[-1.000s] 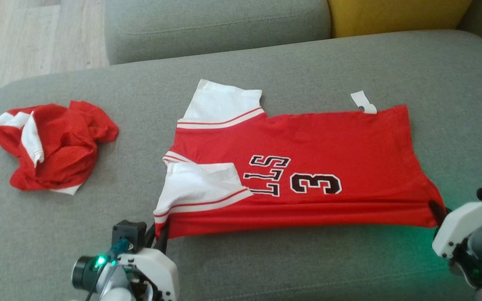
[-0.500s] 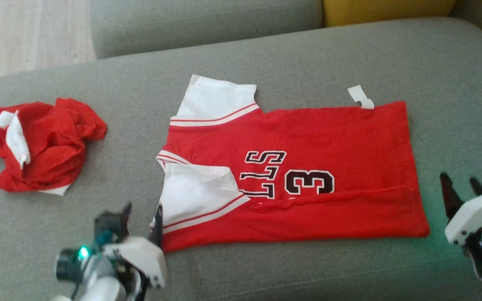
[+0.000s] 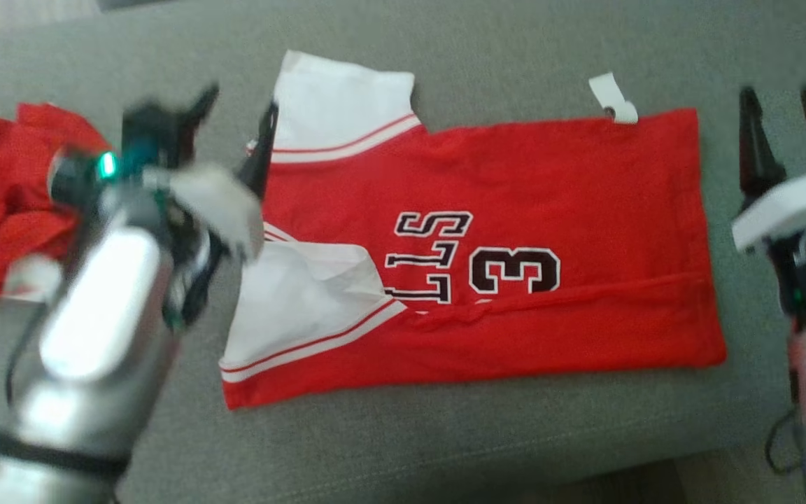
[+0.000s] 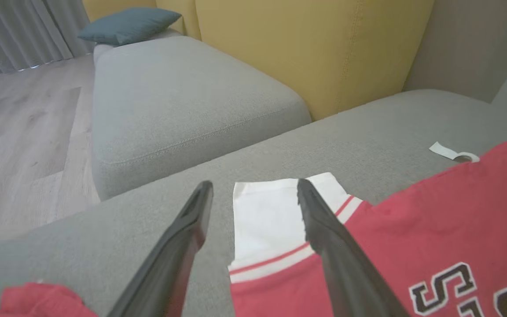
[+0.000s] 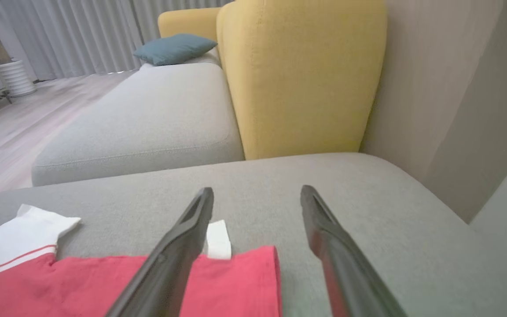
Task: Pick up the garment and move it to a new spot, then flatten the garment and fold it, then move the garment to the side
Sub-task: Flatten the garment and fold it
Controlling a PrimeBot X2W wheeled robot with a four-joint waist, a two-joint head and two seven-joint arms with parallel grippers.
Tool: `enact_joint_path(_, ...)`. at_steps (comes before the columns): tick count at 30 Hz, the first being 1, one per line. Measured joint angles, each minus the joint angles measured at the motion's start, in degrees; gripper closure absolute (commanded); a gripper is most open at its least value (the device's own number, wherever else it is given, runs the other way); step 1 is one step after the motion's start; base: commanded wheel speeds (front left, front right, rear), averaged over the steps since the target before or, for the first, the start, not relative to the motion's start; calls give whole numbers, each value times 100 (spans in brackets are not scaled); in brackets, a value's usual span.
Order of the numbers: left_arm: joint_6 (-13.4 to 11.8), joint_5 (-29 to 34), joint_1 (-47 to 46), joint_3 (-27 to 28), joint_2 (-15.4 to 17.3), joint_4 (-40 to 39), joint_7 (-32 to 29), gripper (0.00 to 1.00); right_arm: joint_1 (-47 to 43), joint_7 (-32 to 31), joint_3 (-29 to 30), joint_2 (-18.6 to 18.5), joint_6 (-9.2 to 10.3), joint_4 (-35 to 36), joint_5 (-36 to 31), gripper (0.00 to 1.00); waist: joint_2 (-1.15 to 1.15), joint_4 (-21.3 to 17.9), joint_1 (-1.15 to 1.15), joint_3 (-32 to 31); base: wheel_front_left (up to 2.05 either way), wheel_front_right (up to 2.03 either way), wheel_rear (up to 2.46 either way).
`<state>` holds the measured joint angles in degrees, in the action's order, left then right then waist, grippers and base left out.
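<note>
Red jersey (image 3: 515,196) lies flat on sofa (image 3: 445,448), near edge folded over. Left gripper (image 3: 241,99) and right gripper (image 3: 777,91) hover by its far corners, fingers apart, empty. The blurred left one may pinch only the sleeve, skewing the fold.

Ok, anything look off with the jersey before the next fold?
Two things. The near white sleeve lies crumpled over the red jersey, hiding part of the lettering, and a white tag pokes out past its far edge. The left gripper and right gripper are both open.
</note>
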<state>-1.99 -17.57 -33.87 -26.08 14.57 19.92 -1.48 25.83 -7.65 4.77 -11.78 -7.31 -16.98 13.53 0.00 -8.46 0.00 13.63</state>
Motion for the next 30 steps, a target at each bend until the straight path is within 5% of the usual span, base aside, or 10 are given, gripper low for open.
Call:
enact_joint_path(4,566,34,-1137,-183,104,689,-627,0,614,119,-330,-55,0,-70,0,0,0,-146,0,367,0,0,0)
enact_joint_path(8,864,-13,-2011,-404,210,1535,-1183,0,1150,209,-655,-81,1,-178,1,0,0,-361,0,686,0,0,0)
enact_joint_path(20,956,-542,-3240,-1572,611,2953,-1557,0,1735,478,-1209,-48,0,-381,164,0,0,-1012,1,1347,0,0,0)
enact_joint_path(30,956,-708,-3660,-1948,732,3601,-1336,0,1778,565,-1358,5,0,-378,243,0,0,-1230,0,1565,0,0,0)
